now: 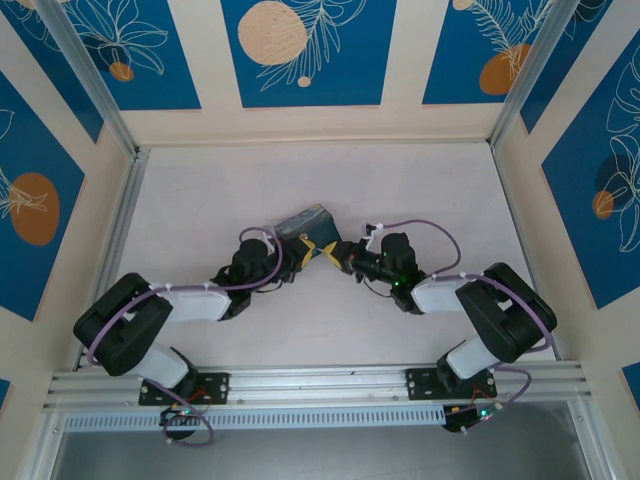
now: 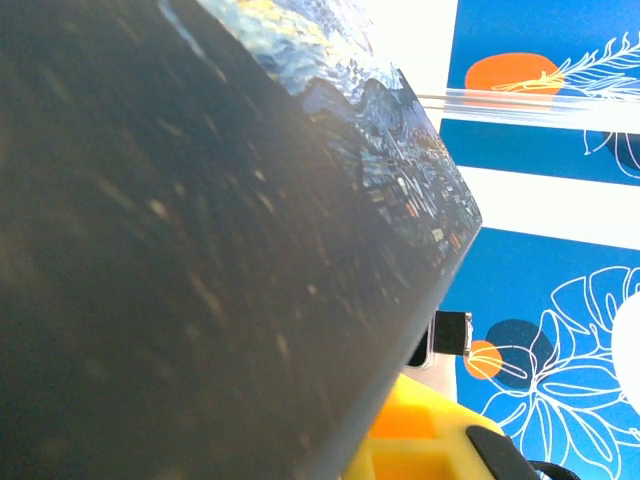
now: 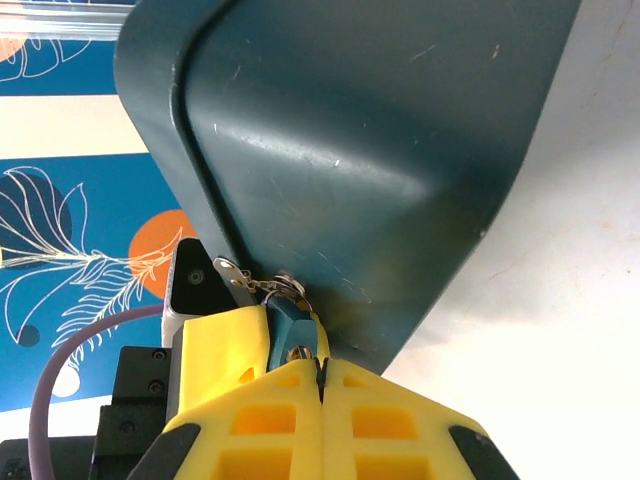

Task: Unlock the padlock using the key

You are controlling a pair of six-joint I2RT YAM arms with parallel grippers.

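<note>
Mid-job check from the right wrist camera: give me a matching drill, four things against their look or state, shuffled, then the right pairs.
Things:
1. tin box
2. padlock
3. right gripper
4. cable

Look or state:
A. purple, looping at the lower left
B. yellow fingers, shut
C. large dark teal underside facing the camera
D. small bluish body with a silvery shackle, pinched in the gripper

Pairs: 1-C, 2-D, 3-B, 4-A
</note>
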